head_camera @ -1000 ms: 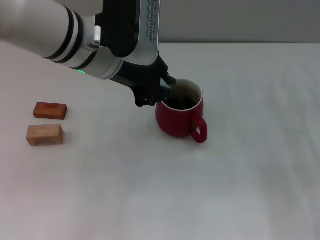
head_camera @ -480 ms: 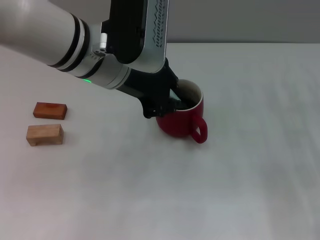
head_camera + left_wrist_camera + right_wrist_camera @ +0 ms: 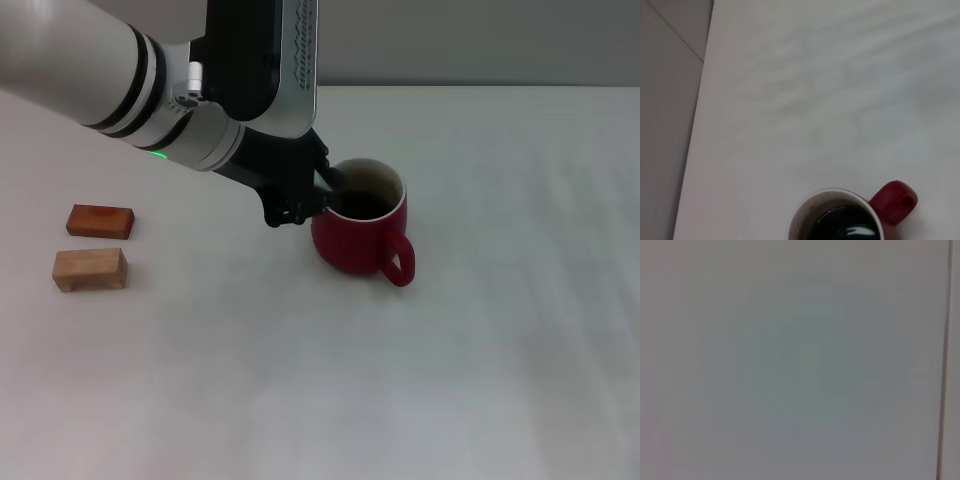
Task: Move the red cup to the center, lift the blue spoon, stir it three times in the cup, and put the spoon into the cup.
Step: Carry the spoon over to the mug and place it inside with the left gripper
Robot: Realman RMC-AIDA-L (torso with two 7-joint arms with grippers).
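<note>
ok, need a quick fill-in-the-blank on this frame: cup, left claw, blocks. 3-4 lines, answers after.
1. The left claw is at the ____ of the red cup.
2. The cup's handle points toward the robot's ____.
3. ____ wooden blocks lie on the table, far to the cup's left.
4. The cup stands ____ on the table.

Missing words: rim; right; Two; upright

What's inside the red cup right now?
The red cup shows a dark interior with a small glint low down in the left wrist view. The left gripper reaches over its rim, covering part of the opening. No spoon is identifiable.
</note>
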